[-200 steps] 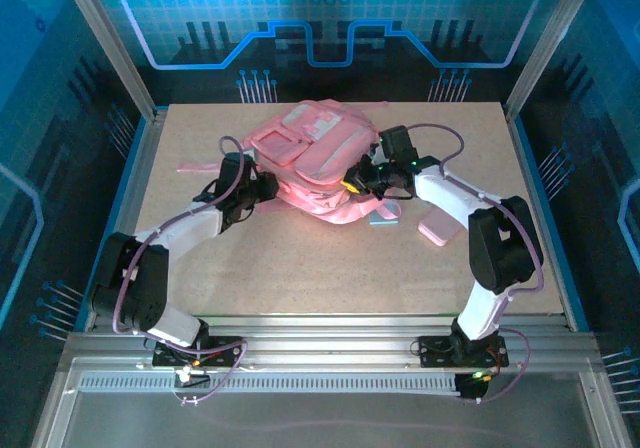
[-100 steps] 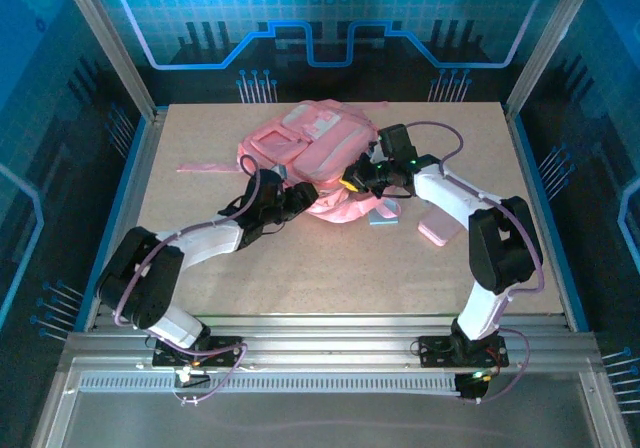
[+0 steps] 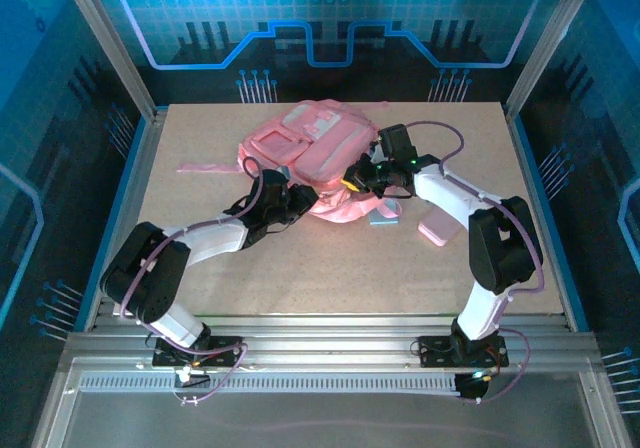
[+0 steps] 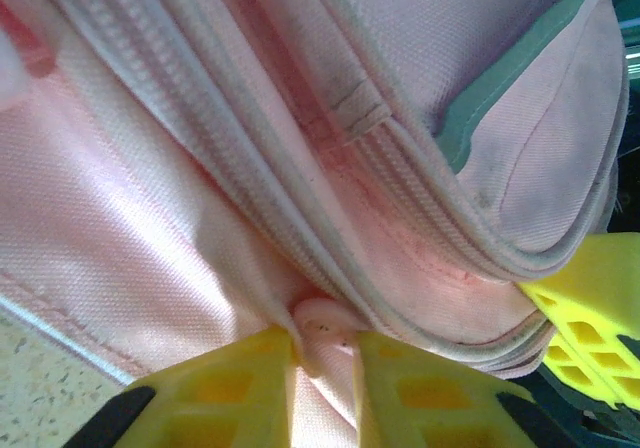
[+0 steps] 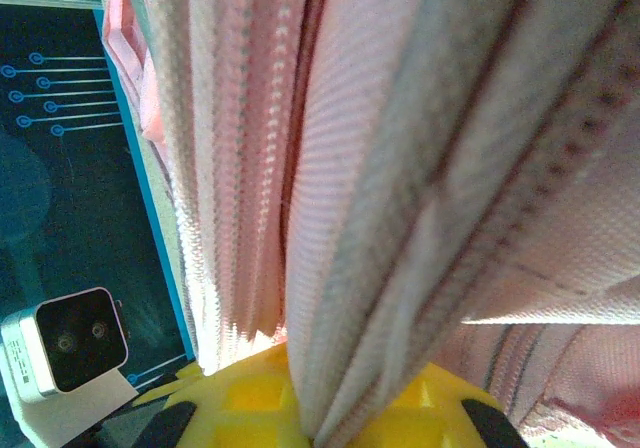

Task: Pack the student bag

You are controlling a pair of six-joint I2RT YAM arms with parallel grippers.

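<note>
Student bag (image 3: 310, 143): soft woven pink fabric, folds tight inside right end effector (image 5: 330, 393).

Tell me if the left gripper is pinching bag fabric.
Not yet, the left gripper is still closing its yellow fingers on a fold of the student bag.

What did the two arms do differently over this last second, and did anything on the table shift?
The left gripper swung rightward from the left side of the student bag to its near edge and is closing on a fold of fabric. The right gripper stayed clamped on the bag's right edge. The pink case and the small blue item kept their places.
</note>
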